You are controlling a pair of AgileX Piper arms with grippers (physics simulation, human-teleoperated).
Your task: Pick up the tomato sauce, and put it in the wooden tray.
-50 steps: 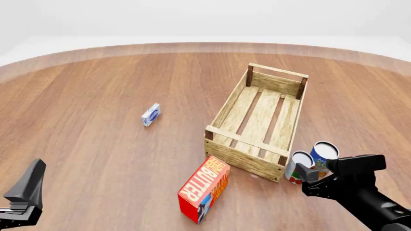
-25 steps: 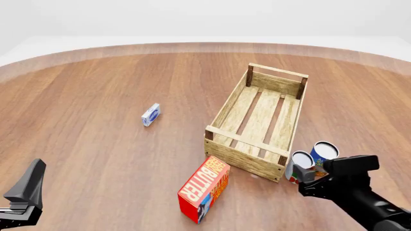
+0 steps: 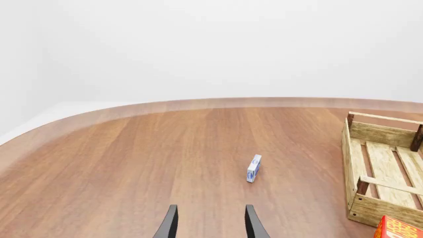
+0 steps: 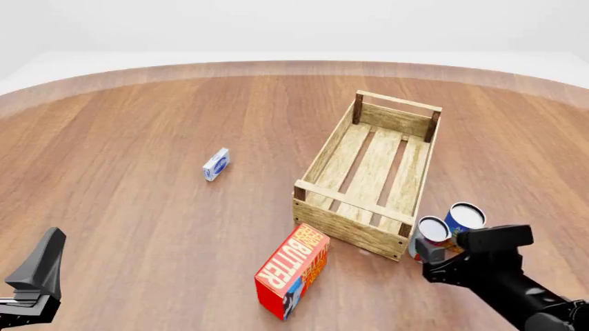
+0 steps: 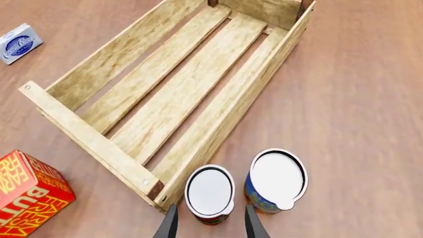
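1. The tomato sauce can (image 5: pixel 209 193) stands upright on the wooden table (image 4: pixel 138 138), just beside the near right corner of the wooden tray (image 4: pixel 372 172). Whether can and tray touch cannot be determined.
2. A blue and yellow can (image 5: pixel 278 180) stands upright directly beside the tomato sauce can, on the side away from the tray. The two cans appear to touch or nearly touch.
3. The right gripper (image 5: pixel 210 224) is positioned above the tomato sauce can. Its fingers are spread slightly wider than the can, one tip on each side of the can top in the right wrist view. No contact with the can is visible, and nothing is held.
4. The left gripper (image 3: pixel 209 223) sits low at the near left of the table, well apart from all objects. Its fingers are parted with nothing between them.
5. The tray is empty; its slatted floor is fully visible.
6. A red butter box (image 4: pixel 292 269) lies tilted near the tray's near left corner.
7. A small blue and white box (image 4: pixel 216 164) stands on edge to the left of the tray, well apart from it.
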